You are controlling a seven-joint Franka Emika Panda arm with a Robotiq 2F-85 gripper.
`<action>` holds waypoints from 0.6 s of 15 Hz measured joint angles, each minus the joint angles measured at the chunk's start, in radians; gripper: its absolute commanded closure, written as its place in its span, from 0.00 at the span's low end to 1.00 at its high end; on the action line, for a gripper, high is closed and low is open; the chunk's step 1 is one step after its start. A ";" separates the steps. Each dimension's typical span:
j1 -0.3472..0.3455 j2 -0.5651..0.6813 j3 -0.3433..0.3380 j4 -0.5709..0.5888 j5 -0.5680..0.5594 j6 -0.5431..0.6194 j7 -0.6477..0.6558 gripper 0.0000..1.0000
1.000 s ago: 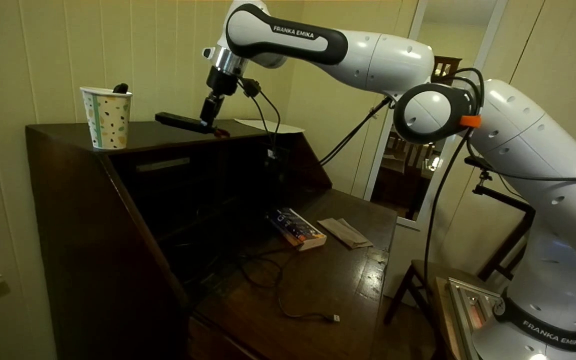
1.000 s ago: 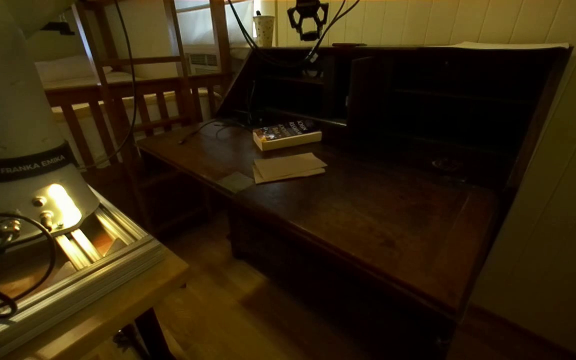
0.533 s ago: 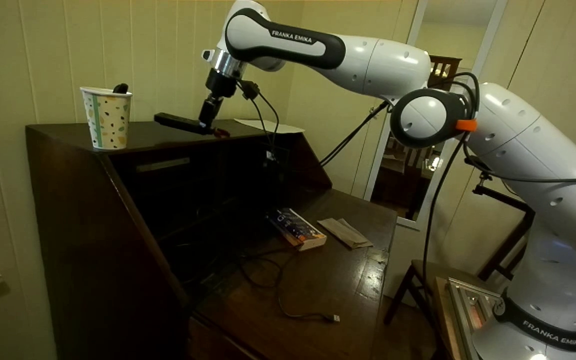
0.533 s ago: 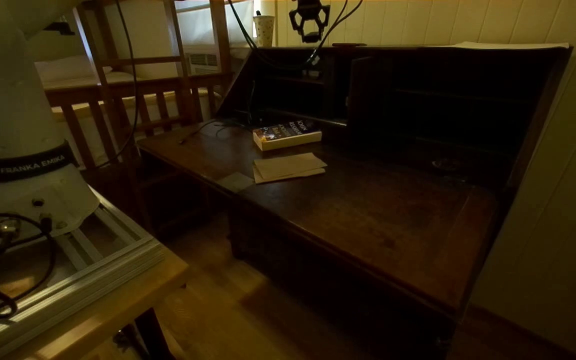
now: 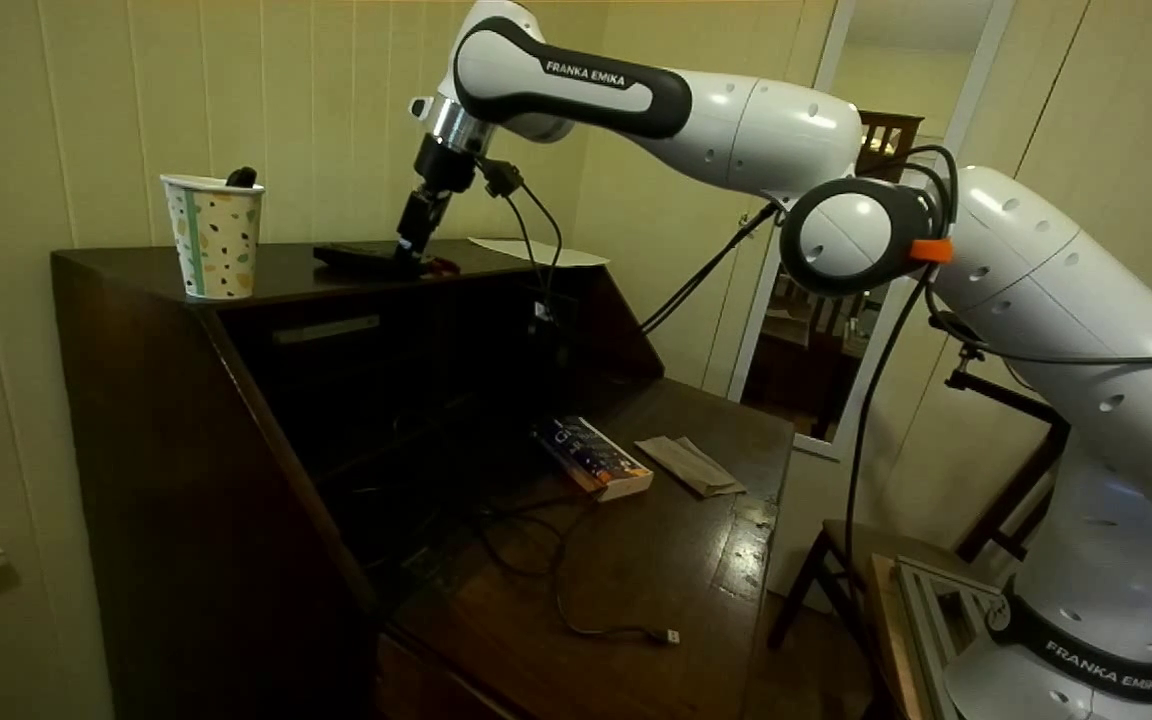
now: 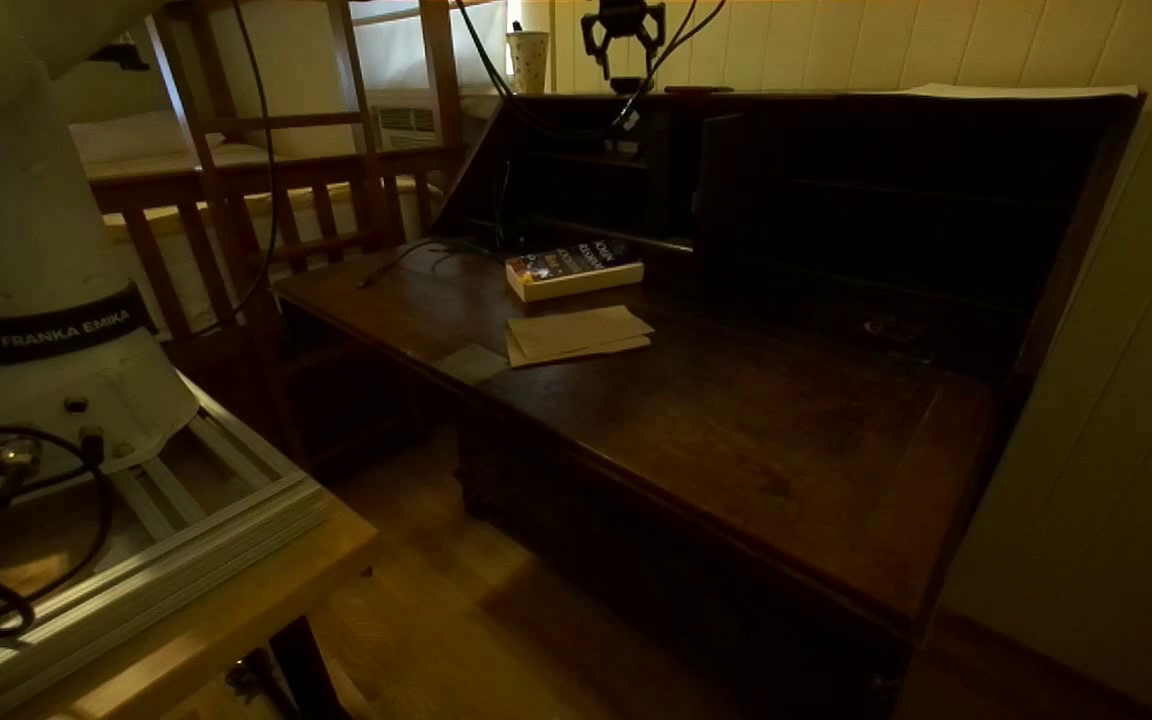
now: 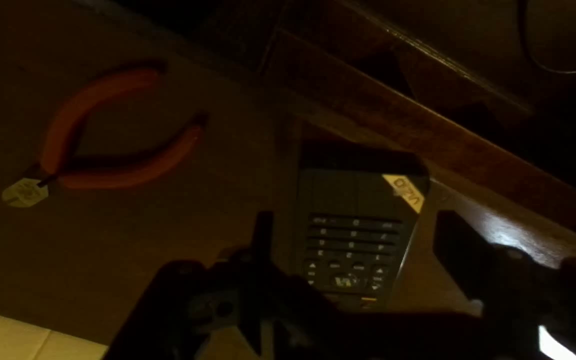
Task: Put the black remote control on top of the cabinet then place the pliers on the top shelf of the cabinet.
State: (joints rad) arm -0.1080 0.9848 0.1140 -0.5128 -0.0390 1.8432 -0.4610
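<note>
Black Vizio remote control [image 7: 353, 240] lies flat, keypad up, on the counter [image 7: 118, 240], namely the top of the cabinet [image 5: 176, 480], near its front edge; lower end hidden. End effector [image 7: 353, 220] straddles it, fingers [image 7: 263, 235] parted wider than the remote, gap visible each side, gripping nothing. Red-handled pliers [image 7: 118, 177] lie apart, handles spread.

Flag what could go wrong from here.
The gripper stands open on either side of the remote; a sideways brush on leaving might nudge it off, since one end lies close to the front edge of the cabinet.

The pliers lie with handles spread, so a grasp could catch just one and let them twist.

The cabinet's dark inside may make placement hard to judge.
</note>
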 measured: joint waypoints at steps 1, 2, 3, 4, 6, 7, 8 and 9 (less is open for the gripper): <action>-0.001 0.000 0.000 0.001 0.000 0.001 0.001 0.05; -0.003 0.000 0.000 0.003 0.000 0.001 0.001 0.01; -0.004 0.000 0.000 0.004 0.000 0.001 0.009 0.01; -0.003 0.000 -0.006 0.006 -0.003 0.001 0.033 0.00; 0.000 -0.001 -0.020 0.022 -0.004 0.007 0.119 0.00; 0.004 -0.002 -0.031 0.045 -0.003 0.009 0.168 0.00; 0.006 -0.002 -0.043 0.077 -0.003 0.007 0.216 0.00; 0.007 -0.008 -0.055 0.094 -0.003 0.013 0.263 0.00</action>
State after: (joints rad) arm -0.1011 0.9771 0.0590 -0.4184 -0.0416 1.8558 -0.1977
